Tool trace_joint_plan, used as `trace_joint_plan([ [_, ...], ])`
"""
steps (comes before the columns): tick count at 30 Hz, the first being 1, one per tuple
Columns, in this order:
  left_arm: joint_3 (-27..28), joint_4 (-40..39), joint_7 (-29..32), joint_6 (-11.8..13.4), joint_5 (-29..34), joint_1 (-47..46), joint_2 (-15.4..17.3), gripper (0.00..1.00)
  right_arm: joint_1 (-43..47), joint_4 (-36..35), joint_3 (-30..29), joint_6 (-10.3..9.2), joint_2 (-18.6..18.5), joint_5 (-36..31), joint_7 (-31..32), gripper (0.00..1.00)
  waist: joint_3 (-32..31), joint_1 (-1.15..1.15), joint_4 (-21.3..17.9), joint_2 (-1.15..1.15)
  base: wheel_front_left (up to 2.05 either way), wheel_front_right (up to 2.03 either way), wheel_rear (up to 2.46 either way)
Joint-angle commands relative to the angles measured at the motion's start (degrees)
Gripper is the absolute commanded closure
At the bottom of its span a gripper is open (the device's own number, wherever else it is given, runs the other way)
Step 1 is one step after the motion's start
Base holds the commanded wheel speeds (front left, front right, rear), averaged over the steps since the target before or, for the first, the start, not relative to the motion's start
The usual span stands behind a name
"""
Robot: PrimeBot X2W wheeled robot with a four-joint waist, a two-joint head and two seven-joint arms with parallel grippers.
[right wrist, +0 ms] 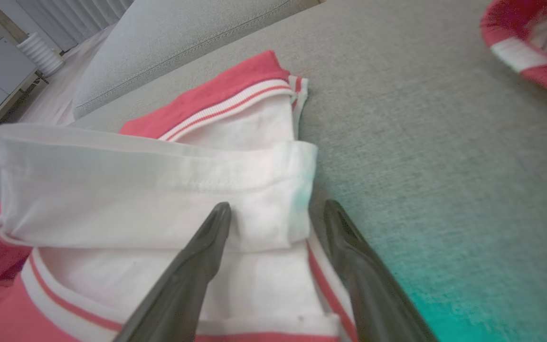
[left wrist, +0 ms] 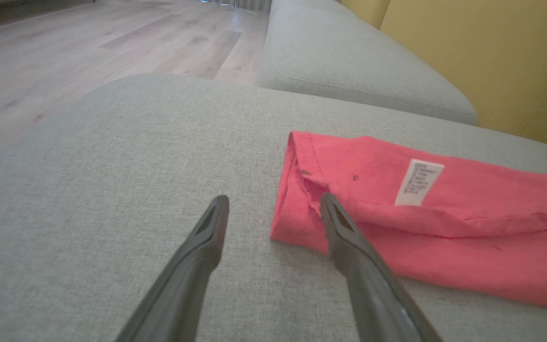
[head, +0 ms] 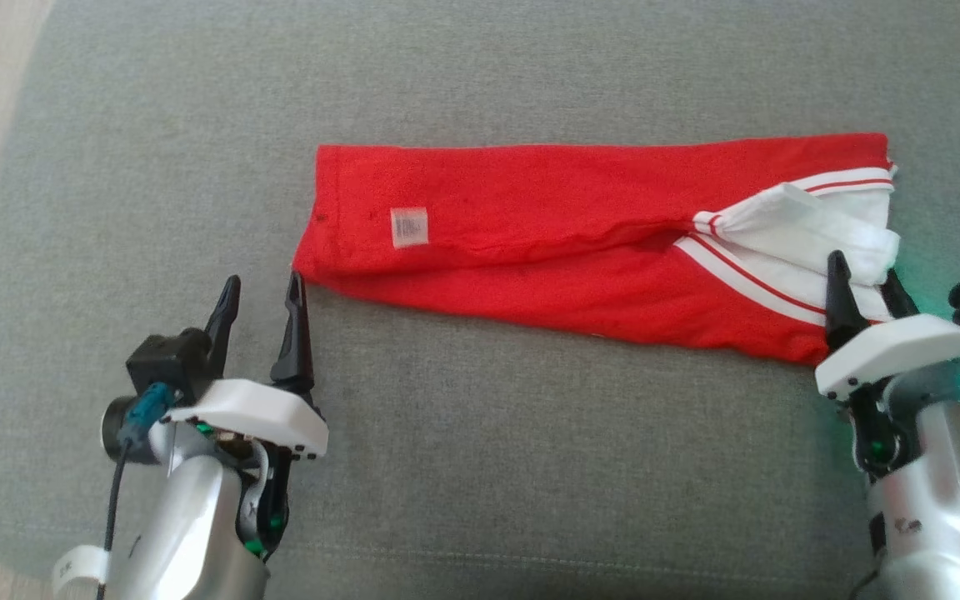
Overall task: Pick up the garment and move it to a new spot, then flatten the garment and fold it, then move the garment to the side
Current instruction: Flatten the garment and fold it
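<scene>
1. The red knit garment with white striped trim (head: 547, 242) lies as a long narrow band across the middle of the grey fabric sofa cushion (head: 480, 467). It is already doubled lengthwise, and its small white care label (head: 409, 227) faces up near the left end. By my reading the folding is partly done, and the likely next fold brings one end over the other.
2. The right end is the untidy part: a loose white flap of cloth (head: 813, 229) stands up in a ridge over the striped trim. It should be pressed flat or tucked in first, or it will bulge inside the fold.
3. The left gripper (head: 264, 287) is spread and holds nothing. It sits at the garment's near left corner, with one fingertip at the corner (touching or just beside, I cannot tell) and the other over bare cushion. For a sound pinch it should shift toward the cloth so both layers sit between the fingers.
4. The right gripper (head: 863, 271) is likewise spread and empty, its fingers above the white part at the near right corner. It should close on the full stack of layers, not the top flap alone.
5. Both ends should lift together and level, keeping the band lightly taut, with the edges lined up before release.
6. Another red-and-white cloth (right wrist: 530, 38) lies well apart; keep the sweep away from it.
</scene>
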Motion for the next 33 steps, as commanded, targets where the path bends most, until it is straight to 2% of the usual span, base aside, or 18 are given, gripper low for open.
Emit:
trace_joint_plan([
  [1,1.65,-2.01,-0.35,-0.04,0.37,-0.41,0.47,0.00,-1.56,-0.05,1.73,0.37,0.60,-0.09,0.25,0.00,-0.05,0.00,0.35,0.00,0.00,0.00,0.00],
  [3,1.62,-2.23,-0.35,0.08,-0.07,-0.17,0.44,0.00,-1.69,1.07,2.77,0.37,0.78,0.42,0.32,0.00,-0.16,0.00,0.56,0.00,0.00,0.00,0.00],
  [4,1.52,-2.38,-0.35,0.18,-0.40,-0.05,0.43,0.00,-1.72,1.58,3.27,0.37,0.85,0.80,0.40,0.35,-0.23,0.00,0.59,0.00,0.00,0.00,0.00],
  [5,1.41,-2.51,-0.35,0.30,-0.62,0.09,0.43,0.00,-1.75,2.08,3.81,0.37,0.88,1.09,0.49,0.76,-0.31,0.00,0.60,0.00,0.00,0.00,0.00],
  [6,1.26,-2.74,-0.35,0.56,-0.94,0.37,0.42,0.00,-1.86,2.93,4.46,0.37,0.77,1.66,0.21,1.00,-0.44,0.00,0.53,0.00,0.00,0.00,0.00],
  [17,1.26,-3.36,-0.35,1.60,-1.47,1.83,0.41,0.00,-3.76,4.69,2.47,0.37,-2.68,1.98,-7.07,1.00,-1.89,0.00,-0.60,0.00,0.00,0.00,0.00],
  [24,0.04,-3.31,-0.35,2.03,-2.45,3.32,0.41,0.00,-5.30,0.41,2.72,0.37,-5.81,1.96,-8.61,1.00,-3.81,0.00,-1.51,0.00,0.00,0.00,0.00],
  [28,-0.86,-3.18,-0.35,2.20,-3.06,3.98,0.40,0.00,-5.66,-5.84,6.53,0.37,-5.84,2.62,-7.28,1.00,-4.67,0.00,-1.45,0.00,0.00,0.00,0.00],
  [33,-2.46,-3.38,-0.35,2.28,-3.69,4.34,0.40,0.00,-4.01,-15.24,14.88,0.37,-4.18,4.95,-3.65,1.00,-5.23,0.00,-0.02,0.00,0.00,0.00,0.00],
])
